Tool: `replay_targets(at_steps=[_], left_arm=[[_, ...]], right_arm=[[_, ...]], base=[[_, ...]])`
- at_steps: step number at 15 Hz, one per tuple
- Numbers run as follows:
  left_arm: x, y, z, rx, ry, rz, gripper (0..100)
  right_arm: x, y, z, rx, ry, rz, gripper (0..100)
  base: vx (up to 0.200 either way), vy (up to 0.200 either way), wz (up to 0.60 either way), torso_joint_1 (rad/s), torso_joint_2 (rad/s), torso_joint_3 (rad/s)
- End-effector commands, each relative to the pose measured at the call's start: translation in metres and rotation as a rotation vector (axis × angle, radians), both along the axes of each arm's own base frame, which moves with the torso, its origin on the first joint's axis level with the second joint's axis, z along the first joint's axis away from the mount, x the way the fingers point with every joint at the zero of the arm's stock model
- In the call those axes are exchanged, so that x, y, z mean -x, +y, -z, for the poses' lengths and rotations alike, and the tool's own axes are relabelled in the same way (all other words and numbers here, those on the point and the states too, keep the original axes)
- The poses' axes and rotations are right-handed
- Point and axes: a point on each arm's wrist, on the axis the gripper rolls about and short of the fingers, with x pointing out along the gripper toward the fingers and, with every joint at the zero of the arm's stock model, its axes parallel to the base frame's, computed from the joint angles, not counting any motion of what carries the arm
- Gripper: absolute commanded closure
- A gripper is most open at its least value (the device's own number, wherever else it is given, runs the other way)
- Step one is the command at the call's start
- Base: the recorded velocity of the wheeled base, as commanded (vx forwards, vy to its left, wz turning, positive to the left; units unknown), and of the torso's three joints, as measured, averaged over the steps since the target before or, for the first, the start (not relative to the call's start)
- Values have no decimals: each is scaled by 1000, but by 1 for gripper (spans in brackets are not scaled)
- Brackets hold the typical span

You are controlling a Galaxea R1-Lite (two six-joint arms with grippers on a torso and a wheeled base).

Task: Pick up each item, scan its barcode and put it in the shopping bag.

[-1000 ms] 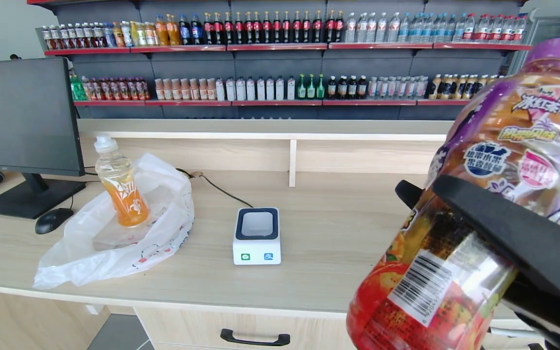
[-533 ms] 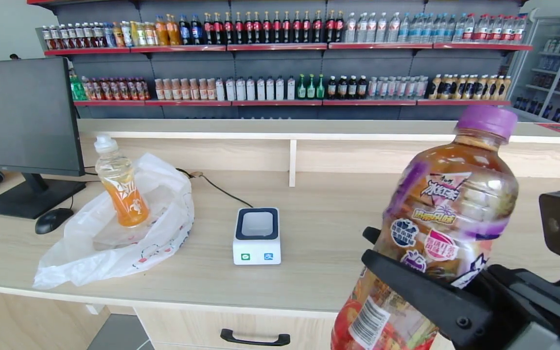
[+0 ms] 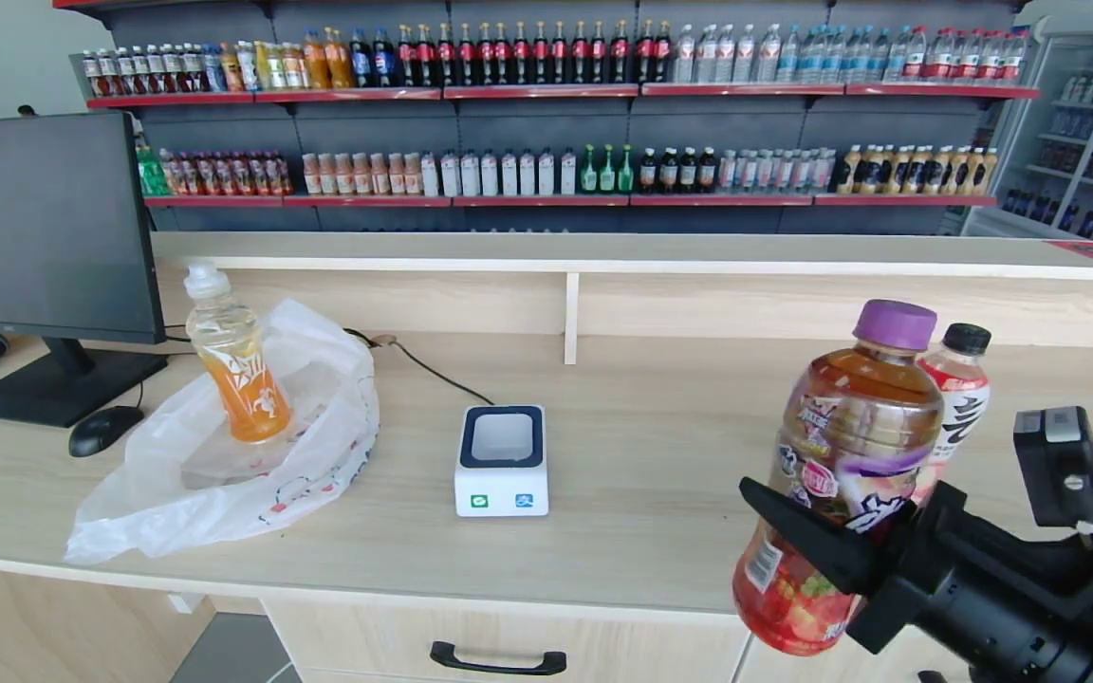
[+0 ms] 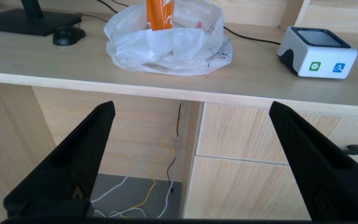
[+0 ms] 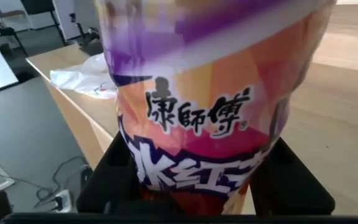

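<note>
Clamping the purple-capped bottle (image 3: 855,427) around its lower half, the fingers (image 3: 807,536) of your right gripper (image 3: 841,541) are closed onto it from both sides. The right wrist view shows its label wedged between the two black fingers. You hold the bottle off the desk (image 3: 651,427), above its front edge on the right, cap up and leaning slightly. Just behind it stands a black-capped bottle (image 3: 964,379) with a red and white label, its base hidden by the held one.

Your left gripper (image 4: 191,109) hangs low in front of the desk, facing the drawer fronts. Its fingers are spread wide with nothing between them.

Further out, the white scanner (image 3: 502,460) sits at the middle of the desk, window facing up, well apart from the held bottle. To its left lies the shopping bag (image 3: 157,493), crumpled and open, with an orange drink bottle (image 3: 238,365) standing upright in it. A cable (image 3: 433,375) runs from behind the bag toward the scanner. Beyond the bag you have a dark monitor (image 3: 34,223) and a mouse (image 3: 102,429) by its stand. Shelves (image 3: 546,92) of drinks line the wall behind the desk.
</note>
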Motion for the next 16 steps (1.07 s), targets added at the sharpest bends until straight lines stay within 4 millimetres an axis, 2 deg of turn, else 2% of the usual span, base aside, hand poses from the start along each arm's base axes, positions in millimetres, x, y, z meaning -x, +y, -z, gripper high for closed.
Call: replay_targets(at_steps=[1,3,6,7,10,14,16], left_arm=[[0,0,0,1,0,0,0],[0,0,0,1,0,0,0],[0,0,0,1,0,0,0],[0,0,0,2,0,0,0],[0,0,0,1,0,0,0],[0,0,0,1,0,0,0],[0,0,0,4,0,0,0]], right_arm=[[-17,-23,-2,34,-38,177,100],[-30,-37,-9,49,-80,279,100],[-33,-39,-12,27,-88,292,100],[-31,-40,-15,14,-98,291,100],[-27,-42,-18,-10,-102,292,100],[-21,-45,-22,-34,-111,292,100],[-20,-49,-23,-48,-109,307,100]], base=[[0,0,0,0,0,0],[0,0,0,0,0,0],[0,0,0,0,0,0],[0,0,0,0,0,0],[-200,0,0,7,6,2],[0,0,0,0,0,0],[0,200,0,22,12,-5]])
